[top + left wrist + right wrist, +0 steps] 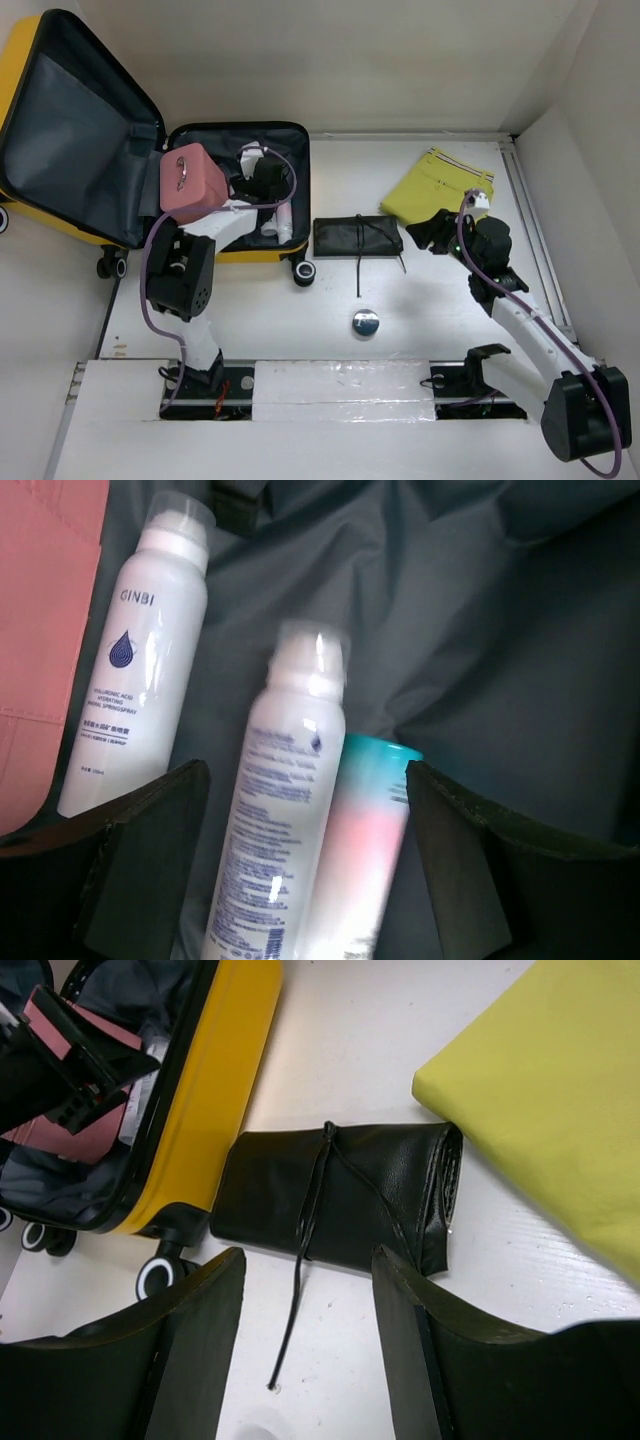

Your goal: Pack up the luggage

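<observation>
My left jaws hang spread inside the luggage [220, 1080], over its dark grey lining [480, 630]. Between them lie 2 containers side by side, a white spray bottle [290, 810] and a teal-and-pink can [365, 840], with neither clamped. Another white bottle [140, 650] lies just outside my left finger [130, 860], and beyond it the pink case [40, 630] walls off that side. On the other side there is only rumpled lining.

My right jaws are open too and hold nothing. They hover over the counter [350, 1020] with the black rolled pouch [340, 1195] just ahead of them and its cord [298, 1290] trailing back into the gap. To their left, the luggage's yellow wall and a black wheel [155, 1275] crowd the pouch's end. To their right, a folded yellow garment [540, 1110] lies close by the other end. Bare counter shows beyond the pouch. Behind these jaws a small round silver thing [365, 322] sits alone.
</observation>
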Tool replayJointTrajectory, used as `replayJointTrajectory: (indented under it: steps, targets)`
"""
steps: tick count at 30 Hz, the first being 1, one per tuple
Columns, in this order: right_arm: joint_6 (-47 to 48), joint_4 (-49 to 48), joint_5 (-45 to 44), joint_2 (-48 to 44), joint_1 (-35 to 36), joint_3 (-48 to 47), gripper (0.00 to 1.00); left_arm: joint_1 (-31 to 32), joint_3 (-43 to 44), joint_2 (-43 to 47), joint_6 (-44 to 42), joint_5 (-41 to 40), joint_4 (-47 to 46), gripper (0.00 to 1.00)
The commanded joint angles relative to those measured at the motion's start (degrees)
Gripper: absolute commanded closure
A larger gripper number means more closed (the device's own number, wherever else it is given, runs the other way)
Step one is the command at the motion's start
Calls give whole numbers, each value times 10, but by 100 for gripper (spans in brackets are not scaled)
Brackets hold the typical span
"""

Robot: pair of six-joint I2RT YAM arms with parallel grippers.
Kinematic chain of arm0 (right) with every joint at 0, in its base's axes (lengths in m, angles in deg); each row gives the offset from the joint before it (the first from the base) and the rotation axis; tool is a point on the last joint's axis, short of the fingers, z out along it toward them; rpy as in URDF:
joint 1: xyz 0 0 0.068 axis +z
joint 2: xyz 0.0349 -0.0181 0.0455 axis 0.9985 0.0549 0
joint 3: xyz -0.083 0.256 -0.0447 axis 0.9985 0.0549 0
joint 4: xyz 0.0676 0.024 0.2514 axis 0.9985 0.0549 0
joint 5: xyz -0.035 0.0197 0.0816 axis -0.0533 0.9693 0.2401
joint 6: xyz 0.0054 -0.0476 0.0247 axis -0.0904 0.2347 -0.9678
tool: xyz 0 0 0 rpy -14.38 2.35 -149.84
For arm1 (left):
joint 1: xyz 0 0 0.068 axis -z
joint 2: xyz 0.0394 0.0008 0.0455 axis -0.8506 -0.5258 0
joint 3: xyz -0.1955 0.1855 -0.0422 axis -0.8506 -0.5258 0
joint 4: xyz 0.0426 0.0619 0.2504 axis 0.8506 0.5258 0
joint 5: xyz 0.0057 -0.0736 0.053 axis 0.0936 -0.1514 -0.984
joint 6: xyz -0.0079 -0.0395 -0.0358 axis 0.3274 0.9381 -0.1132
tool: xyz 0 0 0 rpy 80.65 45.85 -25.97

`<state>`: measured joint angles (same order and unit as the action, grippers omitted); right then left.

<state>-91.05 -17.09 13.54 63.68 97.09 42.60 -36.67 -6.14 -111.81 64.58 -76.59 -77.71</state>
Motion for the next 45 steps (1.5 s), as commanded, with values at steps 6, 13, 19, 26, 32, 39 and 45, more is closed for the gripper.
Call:
replayJointTrajectory:
  steps: [6, 13, 19, 26, 32, 39, 45]
  targets:
    - [11, -9, -32, -10, 7, -19, 41, 156, -42, 166, -40, 4, -25, 25]
    - [11, 13, -80, -40, 7, -14, 8, 430, -161, 246, -42, 6, 8, 19]
    - [16, 19, -69, -19, 1, -25, 1, 528, -195, 225, 14, 63, 29, 2]
    - [21, 19, -56, -14, 1, -25, 1, 592, -164, 117, 28, 30, 48, 1]
    - [21, 19, -50, -8, 1, -25, 1, 597, -156, 74, 58, -11, 59, 2]
    - [21, 14, -46, -2, 7, -25, 6, 597, -144, 13, 58, -54, 44, 10]
    - [21, 8, -42, -2, 7, -25, 7, 602, -118, -16, 74, -92, 71, 41]
